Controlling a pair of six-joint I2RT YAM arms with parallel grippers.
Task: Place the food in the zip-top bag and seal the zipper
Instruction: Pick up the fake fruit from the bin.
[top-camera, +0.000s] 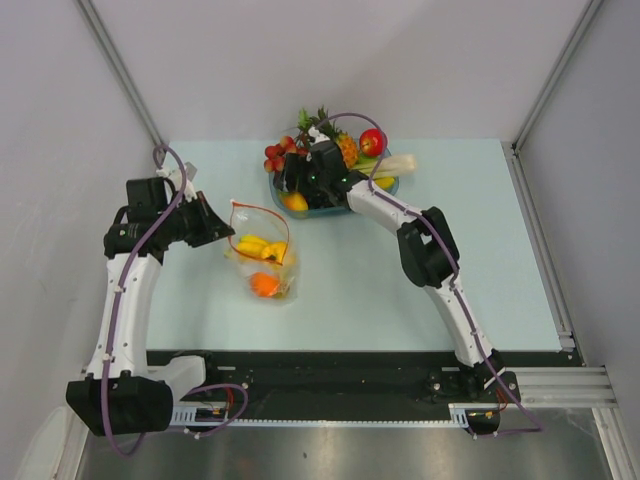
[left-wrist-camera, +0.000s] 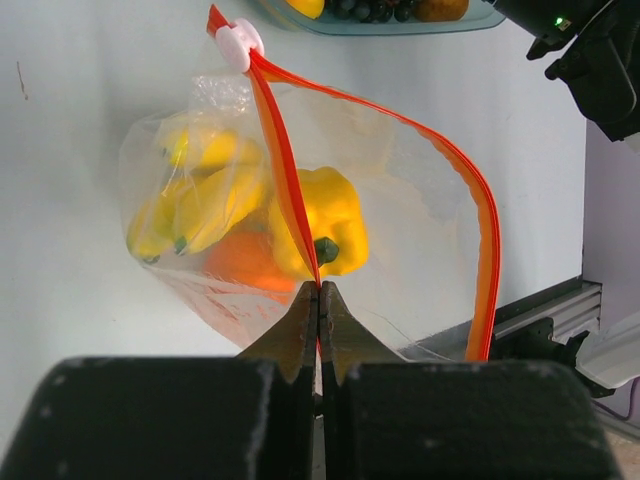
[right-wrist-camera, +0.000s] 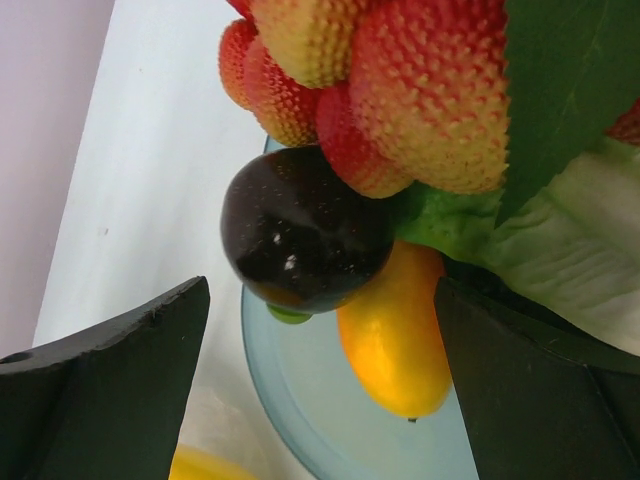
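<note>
The zip-top bag (top-camera: 262, 258) lies on the table left of centre, mouth open. In the left wrist view the bag (left-wrist-camera: 420, 210) holds a yellow banana bunch (left-wrist-camera: 195, 205), an orange (left-wrist-camera: 245, 262) and a yellow pepper-like fruit (left-wrist-camera: 325, 215). My left gripper (left-wrist-camera: 318, 292) is shut on the red-orange zipper strip (left-wrist-camera: 285, 180), below its white slider (left-wrist-camera: 238, 42); it also shows in the top view (top-camera: 222, 232). My right gripper (top-camera: 293, 190) is open over the tray; its jaws (right-wrist-camera: 320, 290) straddle a dark plum (right-wrist-camera: 305, 230) and a yellow-orange fruit (right-wrist-camera: 395, 345). A red apple (top-camera: 372, 142) sits in the tray.
The blue-tinted fruit tray (top-camera: 388, 186) stands at the back centre with a pineapple (top-camera: 346, 149), a red berry cluster (top-camera: 277, 153) and green leaves. The berry cluster (right-wrist-camera: 390, 80) is just above my right jaws. Walls enclose the table on three sides.
</note>
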